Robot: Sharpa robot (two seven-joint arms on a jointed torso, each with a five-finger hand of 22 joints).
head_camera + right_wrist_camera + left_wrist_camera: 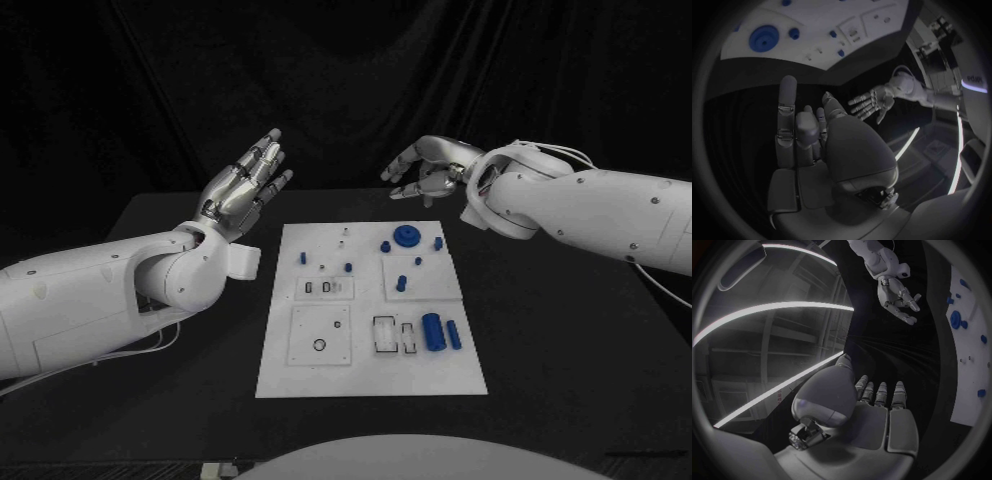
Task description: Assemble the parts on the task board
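Note:
The white task board (433, 370) lies in the middle of the black table. On its far part sit a round blue disc (410, 237) and several small blue pegs (348, 267). Two blue cylinders (441, 333) lie side by side near its right edge, and a black ring (316, 346) lies in a square recess. My left hand (245, 185) is raised beyond the board's far left corner, fingers stretched out and apart, holding nothing. My right hand (426, 170) hangs above the table past the board's far right corner, fingers loosely bent, empty. The disc (764, 39) also shows in the right wrist view.
Bare black table (562, 330) surrounds the board on all sides. A black curtain closes off the back. Both white forearms reach in over the table's left and right sides, well above the surface.

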